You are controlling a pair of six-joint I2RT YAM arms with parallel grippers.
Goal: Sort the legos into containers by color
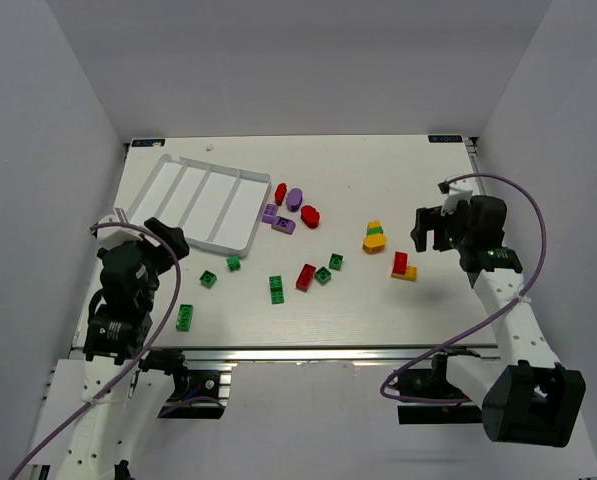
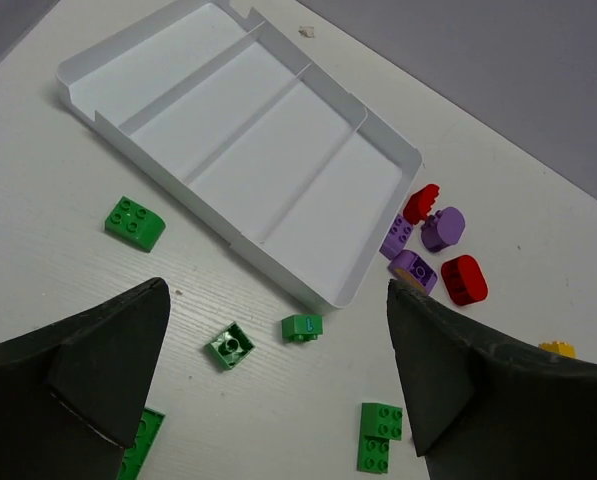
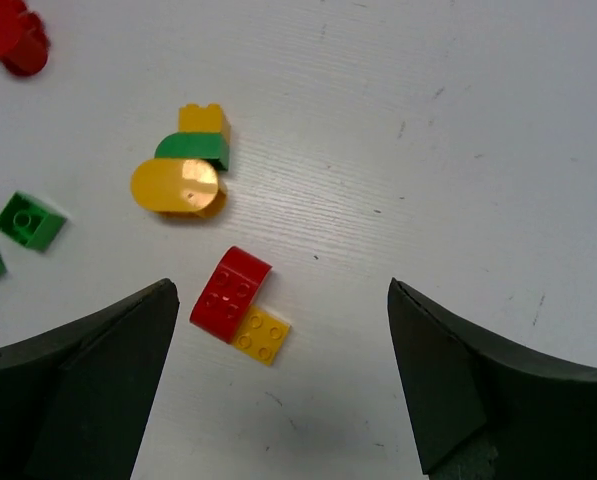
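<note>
The white tray (image 1: 203,200) lies at the far left, and its four long compartments are empty; it also shows in the left wrist view (image 2: 278,170). Legos are scattered on the table. Green bricks (image 1: 276,288) lie in front of the tray. Red and purple pieces (image 1: 294,198) lie right of it. A yellow and green cluster (image 1: 374,236) and a red brick joined to a yellow one (image 1: 403,265) lie further right. My left gripper (image 1: 168,240) is open and empty above green bricks (image 2: 230,346). My right gripper (image 1: 433,228) is open and empty above the red brick (image 3: 230,293).
White walls close the table on the left, back and right. The tray's near corner (image 2: 343,300) lies just beyond the left gripper's fingers. A red brick (image 1: 305,276) and two small green ones (image 1: 323,275) lie mid-table.
</note>
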